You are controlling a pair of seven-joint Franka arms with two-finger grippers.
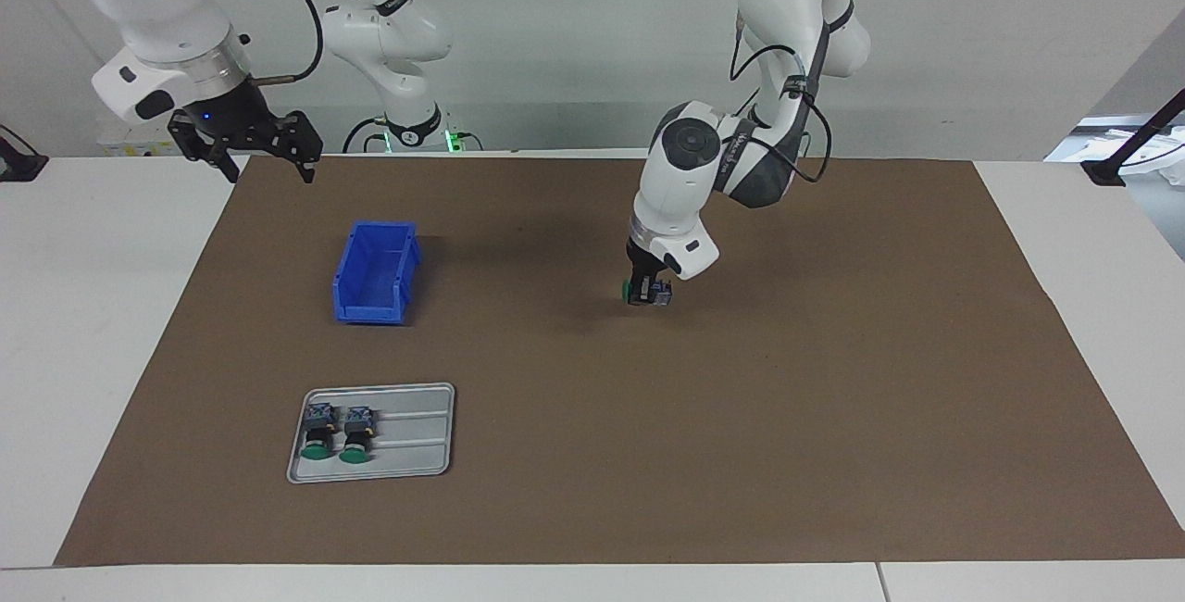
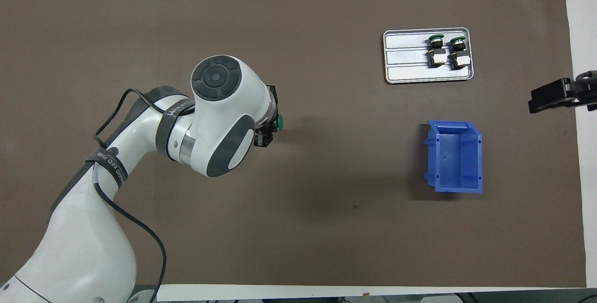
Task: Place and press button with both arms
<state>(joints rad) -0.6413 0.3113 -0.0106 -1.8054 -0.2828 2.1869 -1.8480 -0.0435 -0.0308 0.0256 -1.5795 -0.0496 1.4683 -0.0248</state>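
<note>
The left gripper (image 1: 647,293) pinches the button (image 1: 629,288) above the middle of the brown mat (image 1: 833,417). Next it must lift it and turn it sideways. The right gripper (image 1: 248,146) waits, fingers spread.

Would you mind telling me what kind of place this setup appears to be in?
Most likely a robotics lab or test cell. Two white arms are mounted at a table covered by a brown mat, with plain walls around, and the props are staged: a blue bin and a metal tray of push-buttons.
</note>
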